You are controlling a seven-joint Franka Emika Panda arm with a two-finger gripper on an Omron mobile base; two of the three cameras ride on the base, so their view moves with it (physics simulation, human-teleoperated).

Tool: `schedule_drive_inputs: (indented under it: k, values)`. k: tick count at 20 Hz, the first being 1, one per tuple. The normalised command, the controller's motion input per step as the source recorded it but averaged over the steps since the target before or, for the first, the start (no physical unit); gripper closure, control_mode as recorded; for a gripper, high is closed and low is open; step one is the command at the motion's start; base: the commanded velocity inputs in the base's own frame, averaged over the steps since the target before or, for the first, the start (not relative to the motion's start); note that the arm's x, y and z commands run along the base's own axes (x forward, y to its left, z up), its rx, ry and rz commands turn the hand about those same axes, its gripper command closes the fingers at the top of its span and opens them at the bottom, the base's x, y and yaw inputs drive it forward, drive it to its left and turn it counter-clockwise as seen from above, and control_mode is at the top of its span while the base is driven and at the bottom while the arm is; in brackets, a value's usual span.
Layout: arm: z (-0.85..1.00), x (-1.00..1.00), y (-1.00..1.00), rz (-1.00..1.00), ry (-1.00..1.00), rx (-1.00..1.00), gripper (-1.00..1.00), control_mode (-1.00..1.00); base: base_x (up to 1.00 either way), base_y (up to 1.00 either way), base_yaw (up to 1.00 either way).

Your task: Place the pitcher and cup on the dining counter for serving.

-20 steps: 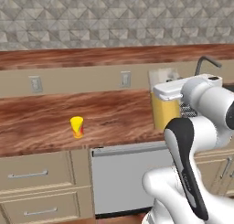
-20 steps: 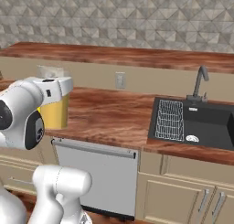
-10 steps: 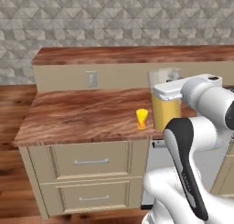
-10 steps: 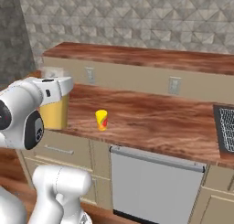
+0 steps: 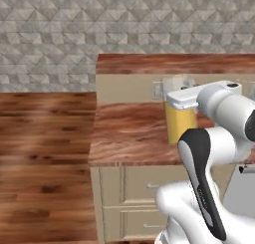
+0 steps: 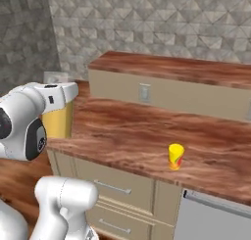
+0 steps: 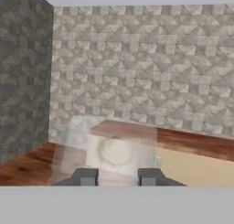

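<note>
- The gripper (image 7: 117,176) is closed narrowly on the pitcher (image 5: 180,119). In the hand view its clear rim shows as a pale ghost between the two dark fingertips (image 7: 85,176).
- From the left base view, the orange-yellow body hangs under the white hand, in front of the worktop (image 5: 134,138). I cannot tell whether its base clears that surface or grazes it.
- It seems to be carried upright so nothing would spill, but not yet high enough, I judge, to go over the beige panel wall (image 6: 196,98) onto the dining counter (image 6: 176,67).
- The dining counter is the narrow reddish-brown shelf behind and above the worktop. Its top looks bare where I can see it, so a landing spot should be easy to find.
- The cup (image 6: 175,156) stands alone on the worktop near its front edge, well apart from the pitcher. It has not been served yet.
- A wall outlet (image 6: 144,92) sits in the beige panel, below the counter's lip and out of the way.
- The robot's own white arm (image 5: 209,158) blocks much of the pitcher in the left base view.
- The main obstacle, as I read it, is the raised lip of the dining counter. A low pitcher base could catch on it.
</note>
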Motion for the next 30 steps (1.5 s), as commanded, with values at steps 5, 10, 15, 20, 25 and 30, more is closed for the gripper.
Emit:
schedule_drive_inputs:
  k: [5, 10, 15, 20, 25, 30]
  values:
    - [0.0, 0.0, 0.0, 0.0, 0.0, 0.0, 1.0, 1.0, 0.65, 1.0, 0.11]
    - [0.0, 0.0, 0.0, 0.0, 0.0, 0.0, 1.0, 1.0, 0.48, 1.0, 0.08]
    - [0.0, 0.0, 0.0, 0.0, 0.0, 0.0, 1.0, 1.0, 0.42, 1.0, 0.0]
    - [0.0, 0.0, 0.0, 0.0, 0.0, 0.0, 1.0, 1.0, 0.83, 1.0, -0.23]
    - [0.0, 0.0, 0.0, 0.0, 0.0, 0.0, 1.0, 1.0, 1.0, 0.92, -0.47]
    - [0.0, 0.0, 0.0, 0.0, 0.0, 0.0, 1.0, 1.0, 1.0, 0.74, -0.51]
